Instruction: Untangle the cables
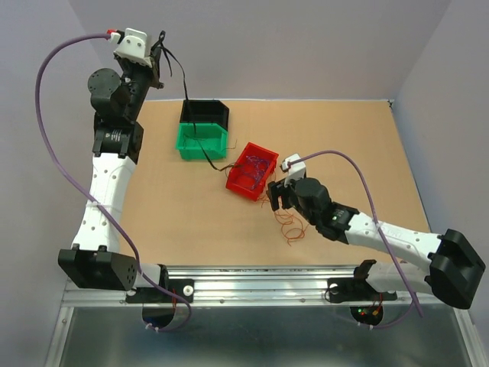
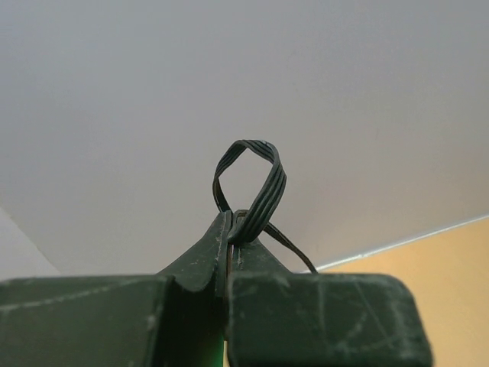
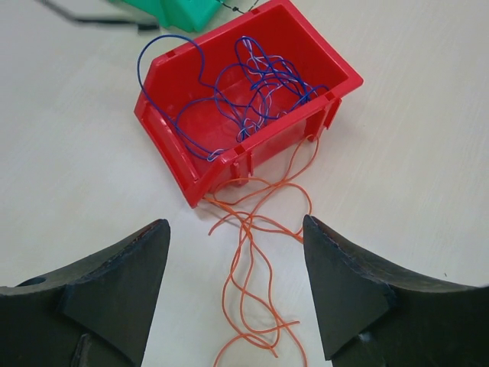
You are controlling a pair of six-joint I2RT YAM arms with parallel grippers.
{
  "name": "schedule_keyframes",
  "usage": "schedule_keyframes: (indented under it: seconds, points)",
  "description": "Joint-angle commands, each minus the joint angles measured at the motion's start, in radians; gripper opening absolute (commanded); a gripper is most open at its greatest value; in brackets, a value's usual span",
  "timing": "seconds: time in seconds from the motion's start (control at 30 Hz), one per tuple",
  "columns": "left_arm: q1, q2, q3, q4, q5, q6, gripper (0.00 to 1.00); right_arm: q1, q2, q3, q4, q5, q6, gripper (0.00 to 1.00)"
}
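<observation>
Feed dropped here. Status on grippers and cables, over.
Left gripper raised, jaws shut on black cable. Right gripper low, jaws open above orange cables. Blue cables heaped in red bin.

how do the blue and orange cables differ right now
The blue cable lies tangled inside the red bin. The orange cable lies outside it, on the table by its front wall. Blue is bunched in tight loops, one arching over the rim. Orange trails in long loose strands toward the open right gripper. Both are hair-thin and ungripped. The left gripper pinches a black cable instead.
</observation>
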Motion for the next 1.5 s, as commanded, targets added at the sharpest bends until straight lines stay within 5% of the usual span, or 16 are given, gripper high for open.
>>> schedule_keyframes:
  seconds: [0.0, 0.47, 1.03, 1.47]
  points:
    - [0.002, 0.009, -0.027, 0.105, 0.016, 0.006, 0.0, 0.002, -0.043, 0.045, 0.027, 0.001, -0.005, 0.75]
    - [0.002, 0.064, -0.038, 0.124, 0.039, -0.011, 0.0, 0.002, -0.167, -0.018, 0.026, -0.006, -0.001, 0.75]
    - [0.001, 0.037, -0.268, 0.138, 0.151, 0.106, 0.0, 0.002, -0.188, -0.027, 0.026, -0.001, 0.0, 0.75]
    - [0.007, 0.207, -0.074, 0.082, -0.128, 0.127, 0.0, 0.002, -0.169, -0.018, 0.027, -0.001, 0.003, 0.75]
